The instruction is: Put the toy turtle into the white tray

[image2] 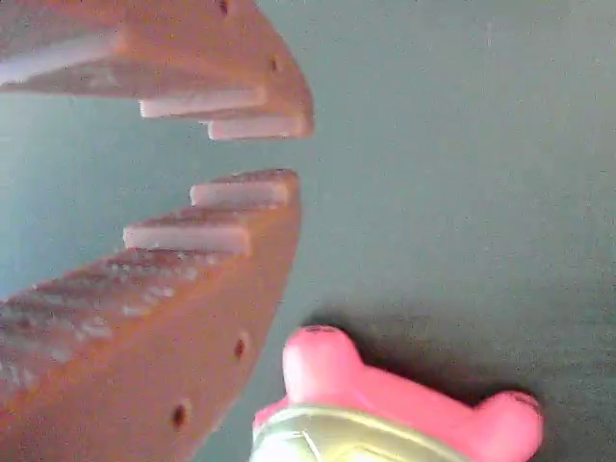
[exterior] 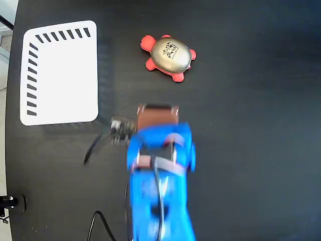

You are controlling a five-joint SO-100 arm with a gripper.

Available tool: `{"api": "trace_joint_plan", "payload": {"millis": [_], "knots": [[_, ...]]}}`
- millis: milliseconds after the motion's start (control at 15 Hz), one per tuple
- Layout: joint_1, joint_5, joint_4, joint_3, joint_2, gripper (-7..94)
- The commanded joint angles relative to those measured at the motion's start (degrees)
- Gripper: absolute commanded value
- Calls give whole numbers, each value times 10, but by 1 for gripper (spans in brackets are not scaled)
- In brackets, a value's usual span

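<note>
The gripper (image2: 279, 149) holds nothing, its toothed jaws nearly closed — a narrow gap, seemingly. The toy turtle (exterior: 169, 56) lies just beyond its tip, long axis crosswise — well apart from the white tray (exterior: 62, 75).

Blue arm (exterior: 159, 196), brown toothed tool (image2: 289, 154), black cable (exterior: 98, 223).

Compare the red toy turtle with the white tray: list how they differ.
The small red toy turtle with the shiny gold-grey shell is far smaller than the flat white rectangular tray. The turtle is domed and rounded; the tray is flat with dark slanted slots along two edges. Both lie apart on the black table, untouched by the hand.
</note>
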Motion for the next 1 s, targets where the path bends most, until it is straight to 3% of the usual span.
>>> {"api": "trace_joint_plan", "payload": {"millis": [0,133,333,600,733,933], "knots": [[8,1,27,-168,-79,0],[5,5,61,-272,-172,1],[18,34,127,-464,-293,13],[39,50,147,-550,-337,35],[44,71,171,-581,-363,40],[47,91,208,-600,-391,62]]}}
